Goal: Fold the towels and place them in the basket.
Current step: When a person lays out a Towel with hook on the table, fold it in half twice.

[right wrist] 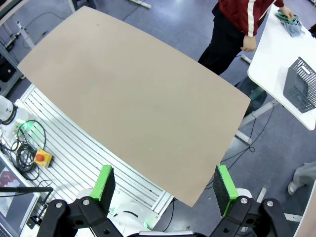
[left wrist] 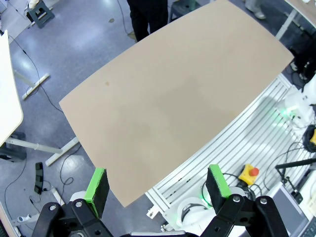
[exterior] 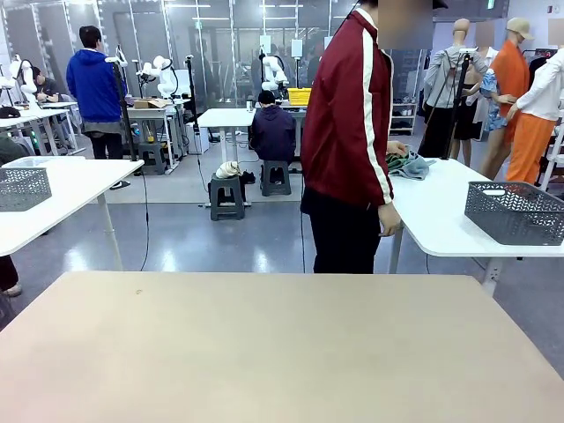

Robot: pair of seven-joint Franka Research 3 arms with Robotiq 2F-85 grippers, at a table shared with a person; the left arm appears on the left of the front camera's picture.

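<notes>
We see the left gripper (left wrist: pixel 157 185) and right gripper (right wrist: pixel 165 183), fingers spread, over the tan table (left wrist: pixel 187 89). The towels (exterior: pixel 407 164) and basket (exterior: pixel 515 211) sit mid-right in the front view — on a white table (exterior: pixel 441 220)

No lettering, label, brand or number can be read on anything here

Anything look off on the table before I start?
Yes: the towels lie crumpled in a heap on the white side table, and the basket stands on that same table, not on the robot's beige table. A person's hand is at the heap.
</notes>
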